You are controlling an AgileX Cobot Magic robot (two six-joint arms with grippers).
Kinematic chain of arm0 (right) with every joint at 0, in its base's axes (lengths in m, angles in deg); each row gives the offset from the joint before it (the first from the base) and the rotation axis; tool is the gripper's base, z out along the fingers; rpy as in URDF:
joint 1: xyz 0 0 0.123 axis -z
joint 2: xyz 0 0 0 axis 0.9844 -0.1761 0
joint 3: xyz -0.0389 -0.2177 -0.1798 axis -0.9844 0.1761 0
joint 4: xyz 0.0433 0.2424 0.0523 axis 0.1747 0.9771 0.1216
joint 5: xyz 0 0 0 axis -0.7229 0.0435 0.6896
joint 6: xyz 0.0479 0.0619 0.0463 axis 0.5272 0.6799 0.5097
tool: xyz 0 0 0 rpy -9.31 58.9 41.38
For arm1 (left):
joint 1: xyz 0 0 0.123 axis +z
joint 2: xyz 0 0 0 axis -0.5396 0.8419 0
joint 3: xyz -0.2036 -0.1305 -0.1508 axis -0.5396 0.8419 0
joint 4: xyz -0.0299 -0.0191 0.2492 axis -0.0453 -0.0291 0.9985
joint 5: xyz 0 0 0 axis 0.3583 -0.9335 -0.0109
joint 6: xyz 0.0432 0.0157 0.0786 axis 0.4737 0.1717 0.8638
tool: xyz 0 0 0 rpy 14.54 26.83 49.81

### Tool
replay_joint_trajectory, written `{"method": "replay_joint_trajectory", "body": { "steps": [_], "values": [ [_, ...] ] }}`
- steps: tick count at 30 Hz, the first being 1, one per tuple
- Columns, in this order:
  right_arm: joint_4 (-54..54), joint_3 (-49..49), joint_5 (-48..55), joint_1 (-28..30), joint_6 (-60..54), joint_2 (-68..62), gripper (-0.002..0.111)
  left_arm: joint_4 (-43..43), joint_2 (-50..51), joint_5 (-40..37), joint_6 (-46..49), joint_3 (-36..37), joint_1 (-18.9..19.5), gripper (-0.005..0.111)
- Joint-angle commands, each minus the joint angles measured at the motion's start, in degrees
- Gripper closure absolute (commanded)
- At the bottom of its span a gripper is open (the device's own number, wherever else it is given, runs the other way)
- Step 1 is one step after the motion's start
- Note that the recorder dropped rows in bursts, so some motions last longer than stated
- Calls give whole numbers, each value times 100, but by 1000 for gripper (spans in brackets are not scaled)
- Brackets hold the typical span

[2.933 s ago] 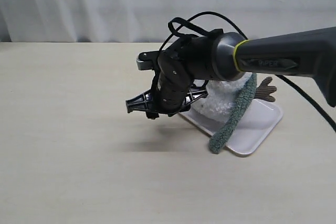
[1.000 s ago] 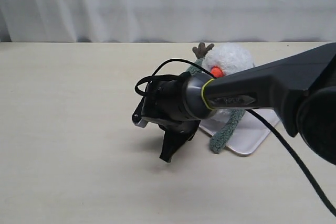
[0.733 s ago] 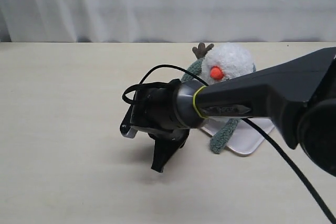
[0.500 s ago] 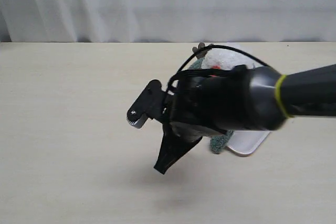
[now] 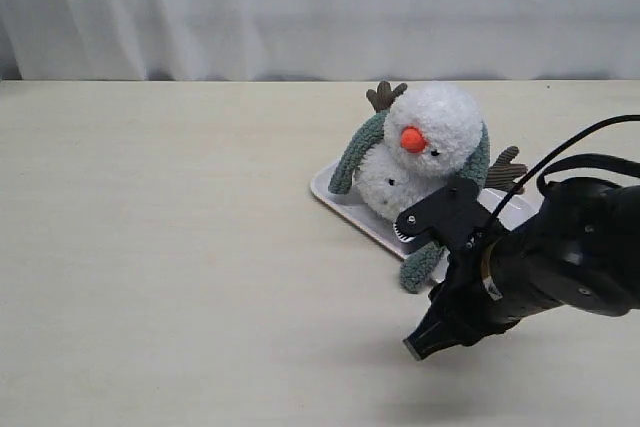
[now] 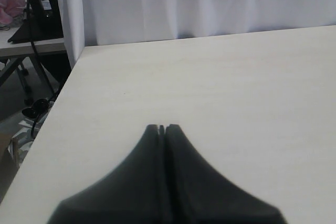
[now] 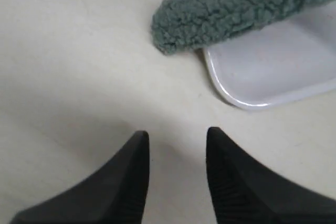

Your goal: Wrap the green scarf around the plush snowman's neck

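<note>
Fingers (image 5: 432, 325) of the left gripper are out of the action in the exterior view. A moment ago the right arm stretched right across the front of the plush snowman (image 5: 425, 142) with its jaws shut. Now it has pulled back to the near right, low over the table (image 5: 150, 247) and apart from the toy, though from this side I can't tell how wide the jaws stand. That reads as a release: the green scarf (image 5: 352, 157) hangs on its own, one end down the left of the body, the other trailing down the right side and off the edge of the white tray (image 5: 335, 190). Its length runs as an arch, up one side, behind the neck and down the other. The ends don't cross in front, so I'd call it draped, not yet closed into a wrap. The snowman sits on the tray, leaning, head uppermost, facing the camera. In the left wrist view, the left gripper (image 6: 162, 128) has its fingers pressed tight together with nothing between them, only bare table ahead. In the right wrist view, the jaws are parted and empty. The scarf's rounded end lies on the table just ahead, tip pointing off the tray and its length running back over the rim.
</note>
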Motion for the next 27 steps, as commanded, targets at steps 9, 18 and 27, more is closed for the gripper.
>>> {"method": "replay_joint_trajectory", "body": {
  "steps": [9,18,27],
  "values": [
    [-2480,22,-441,125,1267,-754,70,-2,-11,72,14,17,23,107],
    [-3491,22,-544,233,1877,-768,70,-2,-11,72,14,17,23,107],
    [-3562,22,-836,271,1835,-1111,70,-2,-11,72,14,17,23,107]
  ]
}}
